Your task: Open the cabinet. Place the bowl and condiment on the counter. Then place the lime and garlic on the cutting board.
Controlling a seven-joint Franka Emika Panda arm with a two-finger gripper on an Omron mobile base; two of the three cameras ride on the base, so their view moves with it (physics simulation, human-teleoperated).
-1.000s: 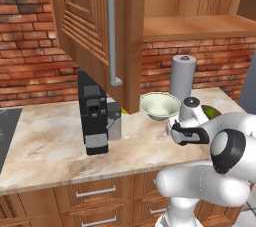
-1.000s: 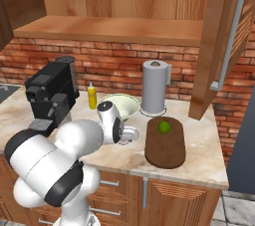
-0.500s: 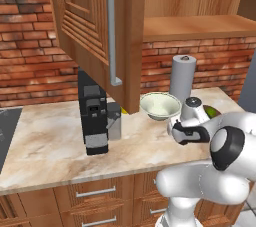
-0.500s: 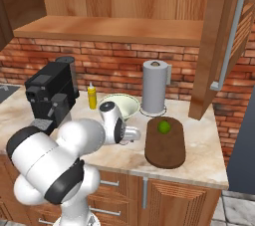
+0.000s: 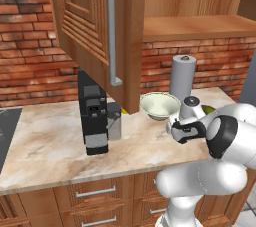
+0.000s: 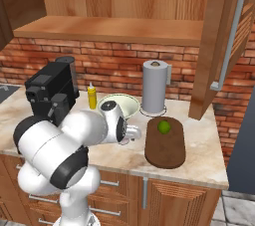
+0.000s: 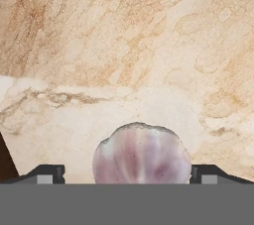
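The garlic [image 7: 141, 152] lies on the counter [image 7: 149, 45] between my two fingertips, which stand wide on either side of it; my gripper [image 7: 126, 175] is open and pointed down at it. In the right base view the gripper [image 6: 128, 138] hangs low over the counter [image 6: 199, 145], just left of the cutting board [image 6: 167, 148]. The lime [image 6: 163, 127] rests on that board. Behind my hand stand the bowl [image 6: 122, 104] and the yellow condiment bottle [image 6: 92, 96]. The cabinet [image 5: 100, 26] is open, its doors swung out. The bowl [image 5: 159, 105] sits just behind my wrist.
A black coffee machine [image 5: 95, 116] stands on the counter's left part. A paper towel roll [image 6: 154, 93] rises behind the board. The open cabinet door [image 6: 221, 41] juts out above the counter's right end. Drawers [image 5: 95, 191] sit below the counter edge.
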